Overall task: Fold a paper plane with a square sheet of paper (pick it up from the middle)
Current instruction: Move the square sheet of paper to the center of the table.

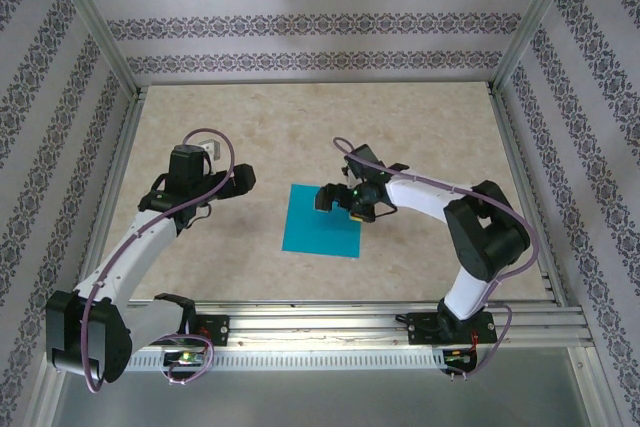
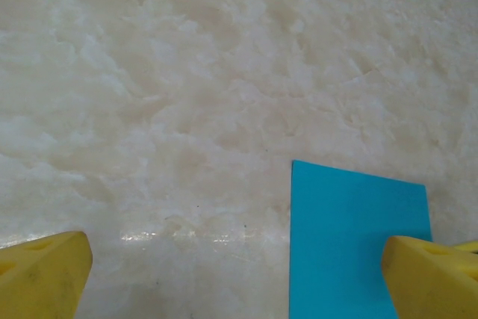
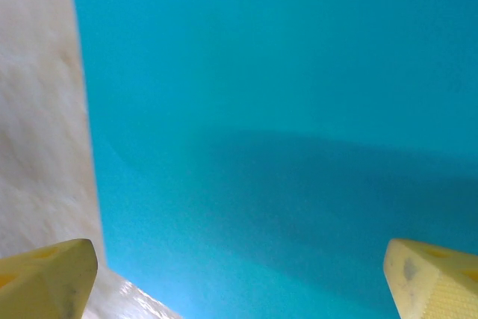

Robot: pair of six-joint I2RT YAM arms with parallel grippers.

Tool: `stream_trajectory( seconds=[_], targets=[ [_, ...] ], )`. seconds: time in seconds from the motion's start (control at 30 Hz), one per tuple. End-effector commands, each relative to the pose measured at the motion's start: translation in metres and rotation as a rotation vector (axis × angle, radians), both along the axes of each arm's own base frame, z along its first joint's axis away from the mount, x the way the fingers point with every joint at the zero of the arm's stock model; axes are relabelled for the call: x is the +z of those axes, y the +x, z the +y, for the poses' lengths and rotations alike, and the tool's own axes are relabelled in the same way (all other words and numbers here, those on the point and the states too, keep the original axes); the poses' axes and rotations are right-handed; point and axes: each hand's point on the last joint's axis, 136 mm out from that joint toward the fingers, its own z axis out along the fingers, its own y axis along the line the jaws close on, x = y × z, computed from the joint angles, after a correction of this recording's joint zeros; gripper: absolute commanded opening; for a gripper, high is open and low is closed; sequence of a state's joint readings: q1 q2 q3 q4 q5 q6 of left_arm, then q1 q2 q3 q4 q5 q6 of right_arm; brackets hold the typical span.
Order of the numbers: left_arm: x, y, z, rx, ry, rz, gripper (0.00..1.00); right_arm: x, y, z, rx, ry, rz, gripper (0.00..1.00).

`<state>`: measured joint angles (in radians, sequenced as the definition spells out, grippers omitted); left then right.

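The square sheet of paper (image 1: 318, 229) is teal-blue and lies flat and unfolded near the middle of the table. My right gripper (image 1: 341, 201) hovers open over the sheet's far right part. In the right wrist view the paper (image 3: 276, 110) spreads under the right gripper (image 3: 239, 289), and nothing sits between its yellow fingertips (image 3: 46, 278). My left gripper (image 1: 244, 179) stands open to the left of the sheet, apart from it. The left wrist view has the left gripper (image 2: 239, 289) over bare table, with the sheet (image 2: 351, 244) beside its right fingertip (image 2: 433, 278). There is no paper plane on the table.
The beige marbled tabletop (image 1: 300, 137) is bounded by aluminium rails (image 1: 380, 312) at the front and sides, with patterned walls (image 1: 300, 22) beyond. Both arm bases sit at the near edge.
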<state>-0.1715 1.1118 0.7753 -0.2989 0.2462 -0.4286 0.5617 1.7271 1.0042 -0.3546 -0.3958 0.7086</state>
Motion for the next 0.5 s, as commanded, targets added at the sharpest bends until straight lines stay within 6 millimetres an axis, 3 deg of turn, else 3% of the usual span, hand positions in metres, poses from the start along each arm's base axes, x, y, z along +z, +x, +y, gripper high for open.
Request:
stream_trajectory(
  seconds=[0.0, 0.37, 0.47],
  targets=[
    [0.001, 0.002, -0.009, -0.015, -0.036, -0.016, 1.00, -0.001, -0.009, 0.012, 0.019, 0.045, 0.032, 0.98],
    [0.006, 0.005, -0.022, -0.071, -0.077, 0.036, 1.00, -0.028, 0.012, 0.019, -0.164, 0.045, 0.089, 0.98],
    [0.001, 0.006, -0.028, -0.099, -0.077, 0.073, 1.00, -0.026, 0.020, 0.035, -0.129, 0.098, 0.079, 0.98]
  ],
)
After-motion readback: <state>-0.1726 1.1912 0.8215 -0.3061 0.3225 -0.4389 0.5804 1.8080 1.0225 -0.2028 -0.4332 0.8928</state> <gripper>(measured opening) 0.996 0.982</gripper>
